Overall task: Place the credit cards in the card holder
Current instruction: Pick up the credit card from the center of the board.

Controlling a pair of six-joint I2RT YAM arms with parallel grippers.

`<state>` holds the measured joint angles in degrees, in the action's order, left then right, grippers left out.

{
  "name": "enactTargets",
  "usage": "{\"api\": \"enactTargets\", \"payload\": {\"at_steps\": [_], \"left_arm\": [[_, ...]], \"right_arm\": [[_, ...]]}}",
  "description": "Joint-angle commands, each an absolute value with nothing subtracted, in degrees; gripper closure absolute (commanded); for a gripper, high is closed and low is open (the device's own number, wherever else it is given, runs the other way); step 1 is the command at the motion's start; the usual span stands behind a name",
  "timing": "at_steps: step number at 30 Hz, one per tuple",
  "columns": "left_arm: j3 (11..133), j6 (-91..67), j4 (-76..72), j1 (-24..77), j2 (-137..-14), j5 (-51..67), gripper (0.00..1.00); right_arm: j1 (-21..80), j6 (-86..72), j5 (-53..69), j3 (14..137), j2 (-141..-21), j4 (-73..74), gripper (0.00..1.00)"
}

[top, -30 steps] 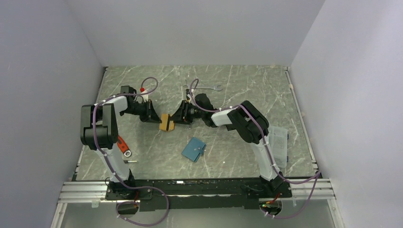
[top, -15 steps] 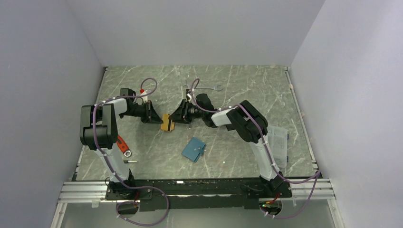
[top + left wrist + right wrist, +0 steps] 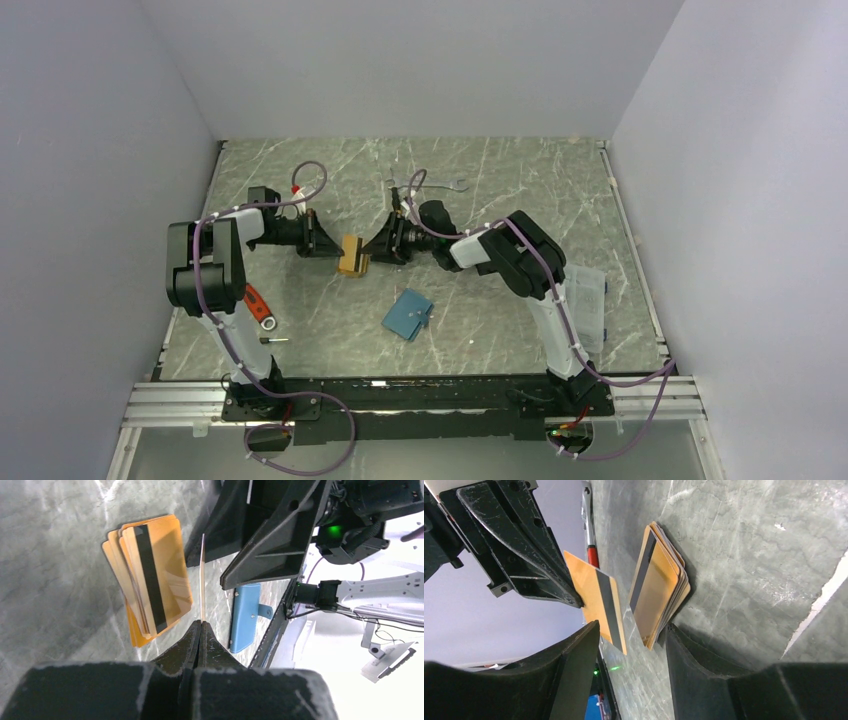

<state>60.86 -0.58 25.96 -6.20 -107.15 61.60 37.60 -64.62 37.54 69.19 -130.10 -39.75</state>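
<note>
Nearest, the teal card holder (image 3: 408,314) lies on the veined grey-green table (image 3: 500,190). Beyond, the left gripper (image 3: 201,625) pinches one orange card (image 3: 203,580) beside the stacked cards (image 3: 150,580). The right gripper (image 3: 384,243) gapes opposite. Plain pale walls; stack count unclear.

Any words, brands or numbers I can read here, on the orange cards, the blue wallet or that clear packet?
No text is readable.
Stack of orange-gold plastic cards with black stripes: no lettering shows.
Single orange-gold card pinched by the left gripper: plain face, stripe only.
Teal-blue folding wallet: no mark visible.
Clear plastic packet: print too small to read.
</note>
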Motion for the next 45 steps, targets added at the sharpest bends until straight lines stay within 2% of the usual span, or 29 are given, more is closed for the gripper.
{"api": "enactTargets", "payload": {"at_steps": [1,8,13,21,24,28,30,38,41,45], "left_arm": [[60.9,1.9,25.4,-6.3,-106.1,68.2,1.00],[61.4,2.4,26.6,-6.2,-107.4,70.4,1.00],[60.9,0.5,24.9,-6.2,-106.5,71.2,1.00],[60.7,-2.4,23.4,-5.9,-105.1,72.3,1.00],[60.7,-2.9,23.4,-5.6,-104.2,72.7,1.00],[60.6,-3.9,23.1,-5.1,-102.6,73.6,1.00],[60.7,-3.9,23.5,-4.9,-102.1,74.2,1.00],[60.7,-3.3,24.6,-4.7,-100.2,75.5,1.00],[60.3,-3.8,24.3,-4.7,-99.5,75.8,1.00],[60.0,-3.7,24.3,-4.7,-98.4,76.2,1.00]], "right_arm": [[37.4,-65.3,39.2,69.3,-129.2,-46.1,0.46],[37.2,-70.7,42.6,68.0,-129.4,-57.3,0.47],[37.3,-75.6,45.3,68.5,-131.1,-63.8,0.53],[37.3,-81.6,46.5,68.7,-132.5,-71.8,0.75],[37.4,-81.0,46.7,69.2,-132.1,-70.7,0.81],[37.7,-79.5,46.8,69.5,-131.1,-68.3,0.96],[38.0,-78.1,46.6,69.5,-130.4,-66.4,1.00],[39.0,-77.6,47.4,70.2,-128.9,-66.6,1.00],[39.8,-76.6,47.9,71.1,-128.2,-65.1,0.93],[40.3,-74.6,47.4,71.2,-126.7,-62.1,0.96]]}}
